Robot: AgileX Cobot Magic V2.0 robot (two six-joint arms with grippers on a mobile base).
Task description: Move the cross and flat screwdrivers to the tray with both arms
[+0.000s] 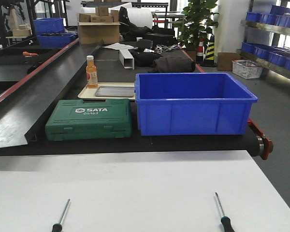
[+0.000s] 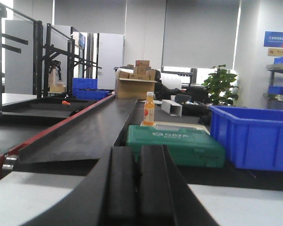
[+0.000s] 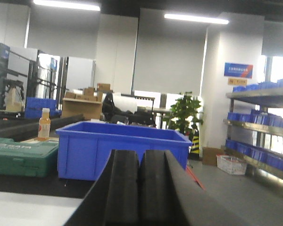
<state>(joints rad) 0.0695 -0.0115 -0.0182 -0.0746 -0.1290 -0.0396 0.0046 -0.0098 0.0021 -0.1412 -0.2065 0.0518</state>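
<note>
Left gripper (image 2: pixel 137 188) and right gripper (image 3: pixel 140 188), each with fingers pressed together and empty; left screwdriver (image 1: pixel 61 215) and right screwdriver (image 1: pixel 221 211) lie well apart on the white table (image 1: pixel 145 183), seemingly one per arm; tray (image 1: pixel 114 92) sits beyond the green case (image 1: pixel 88 119).
</note>
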